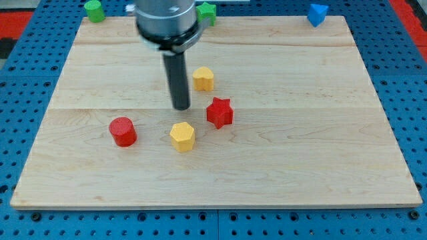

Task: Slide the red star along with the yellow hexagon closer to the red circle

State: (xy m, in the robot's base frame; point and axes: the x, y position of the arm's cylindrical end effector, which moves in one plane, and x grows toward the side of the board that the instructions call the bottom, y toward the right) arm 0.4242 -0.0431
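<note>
Camera view: nearest on the pale wooden surface point(320, 167), a yellow hexagon block point(182, 136) is seen between a red circle block point(123, 131) and a red star block point(219, 112). Behind, my tip point(181, 107) seemingly stands apart. No claw is fitted.

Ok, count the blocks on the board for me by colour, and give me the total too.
Red: 2, the red circle and red star.
Yellow: 2, the yellow hexagon and another yellow block.
Green: 2, and.
Blue: 1.
Total: 7 blocks.
</note>
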